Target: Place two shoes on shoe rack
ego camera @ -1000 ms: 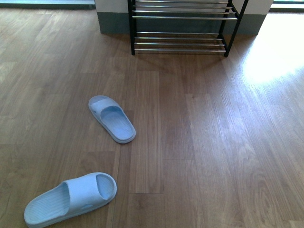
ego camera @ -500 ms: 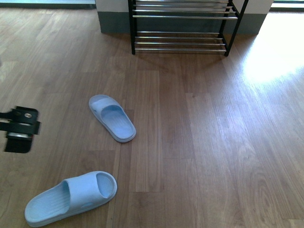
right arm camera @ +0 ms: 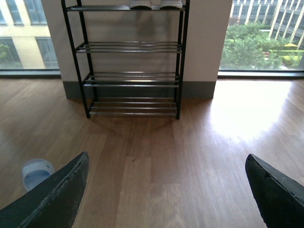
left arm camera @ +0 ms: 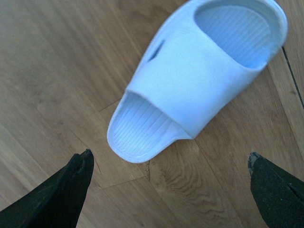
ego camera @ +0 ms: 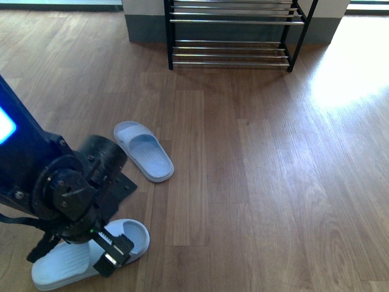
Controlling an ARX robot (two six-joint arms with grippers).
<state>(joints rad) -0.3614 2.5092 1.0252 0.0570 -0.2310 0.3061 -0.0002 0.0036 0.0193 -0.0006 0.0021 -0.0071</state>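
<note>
Over the near slide (left arm camera: 199,71), the left pincer (left arm camera: 168,156) hangs wide — pickup approach, seemingly; next: lower, then close across it.

Two pale blue-white rubber slides, open-toed, are seen lying sole-down and well apart on the wood floor (ego camera: 255,182). The near slide (ego camera: 135,238) is laid approx. diagonal, toe to the right and away, heel to the left and nearer; a ribbed footbed and a wide strap w/ a small slot are shown in the left wrist view (left arm camera: 199,76). The far slide (ego camera: 144,152) is set w/ toe away-left, heel nearer-right. The shoe rack (ego camera: 231,22), black end frames w/ chrome rods, is stood upright at the far wall. White-soled sneakers (right arm camera: 156,4) are seen on its top shelf, uppers cut off.
</note>
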